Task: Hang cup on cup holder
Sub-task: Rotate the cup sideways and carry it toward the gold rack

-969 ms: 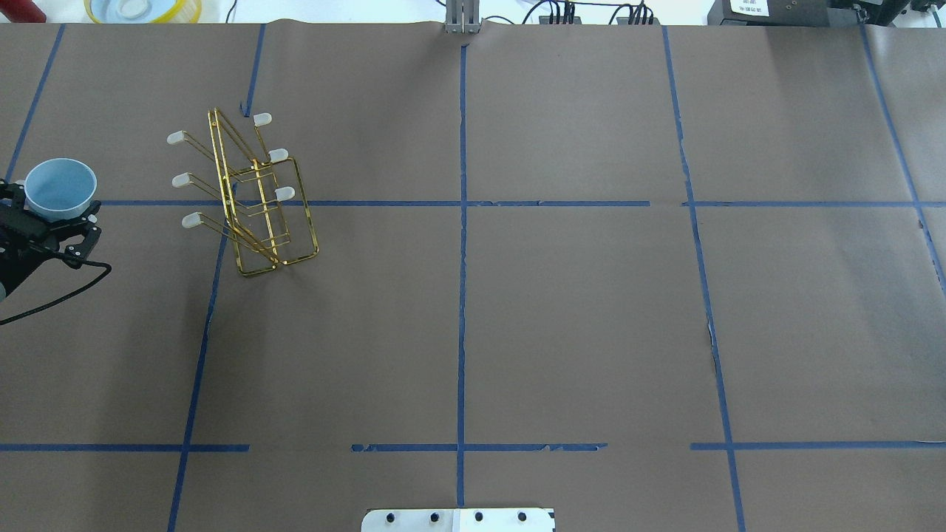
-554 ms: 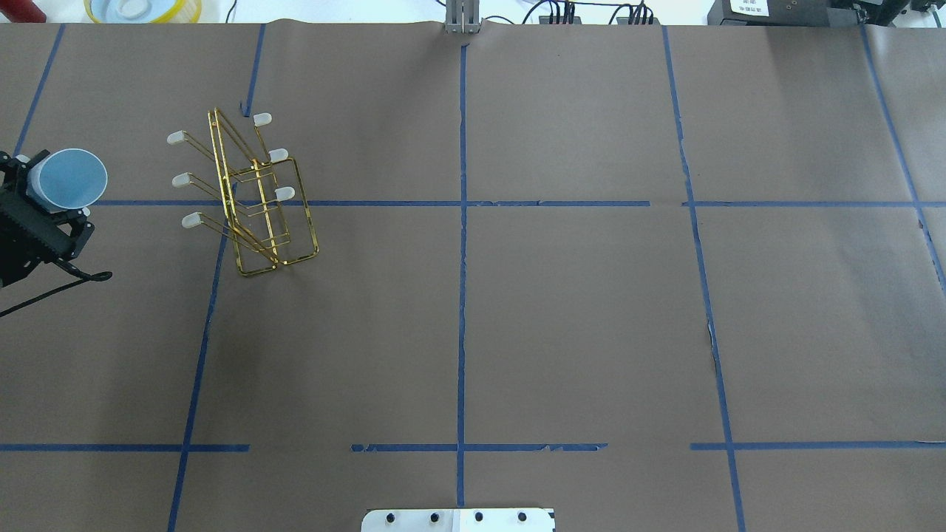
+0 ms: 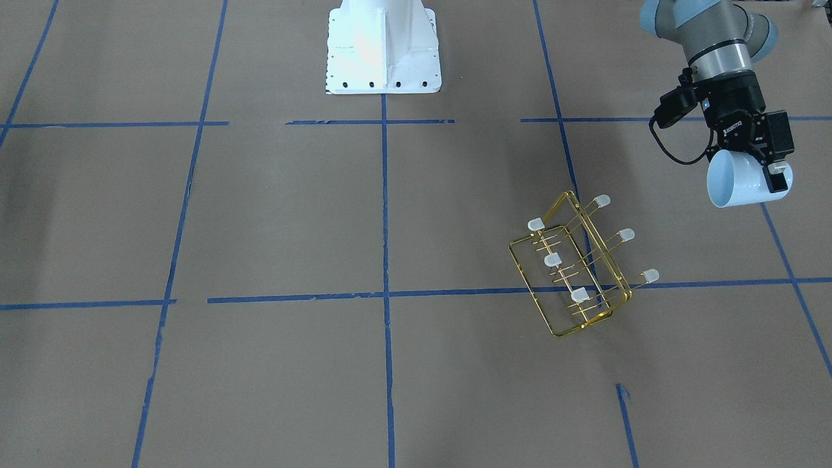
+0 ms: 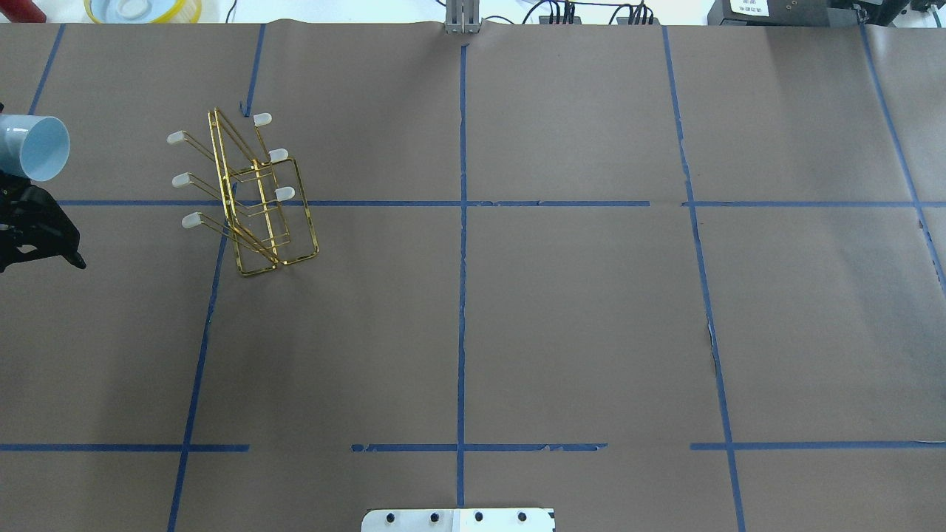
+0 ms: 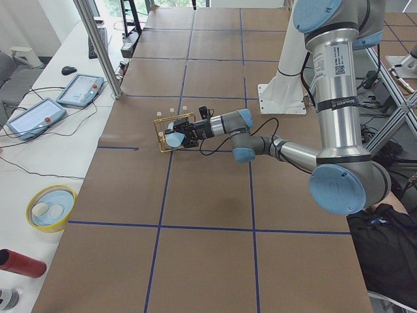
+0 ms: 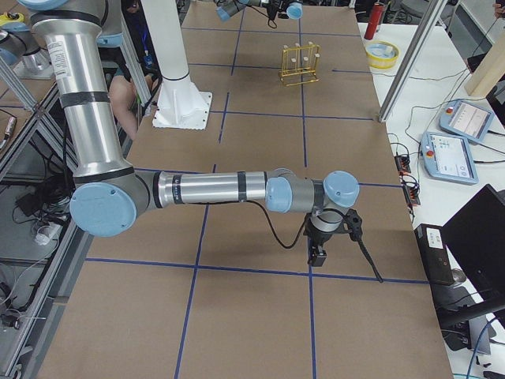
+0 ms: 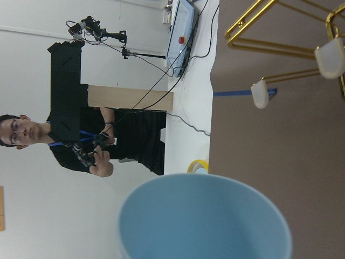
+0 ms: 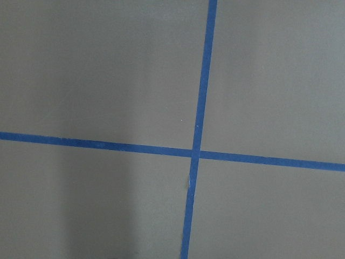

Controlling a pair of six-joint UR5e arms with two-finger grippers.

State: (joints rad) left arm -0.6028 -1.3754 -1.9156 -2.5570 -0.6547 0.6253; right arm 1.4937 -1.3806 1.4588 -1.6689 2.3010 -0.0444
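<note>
Pale blue-white tapered plastic cup (image 3: 747,182) gripped on its side, apart from gold wire cup holder (image 3: 572,270)

The cup (image 4: 33,148) is pinched across its wall by the black two-finger left gripper (image 3: 749,170). One finger pad (image 3: 777,179) is seen pressed against the outside near the base. The cup is carried clear of the brown paper-covered bench (image 4: 591,310), close to the bench end on the robot's left and nearer the operators' edge than the robot's edge. It is turned on its side, with the open mouth directed towards the cup holder (image 4: 251,199).

The cup holder is stood on the bench towards the same corner, further in from the end and well apart from the cup. Its rectangular frame with rounded corners is seen leaning. Six thin prongs tipped with whitish caps (image 3: 626,234) are carried on it, three to each side. A blue tape line (image 3: 455,292) is crossed by its foot.

In the left wrist view the lower part is filled by the cup's rim (image 7: 205,216), and two capped prongs (image 7: 330,56) are seen beyond it at the upper right. An operator in black (image 7: 81,140) is seen past the bench edge.

The right gripper (image 6: 318,253) is shown mainly from the camera at the bench end on the robot's right, pointed down over the bench near that end. Whether its fingers are spread or pressed together cannot be told. Only a crossing of blue tape (image 8: 197,152) is shown by its wrist camera.
</note>
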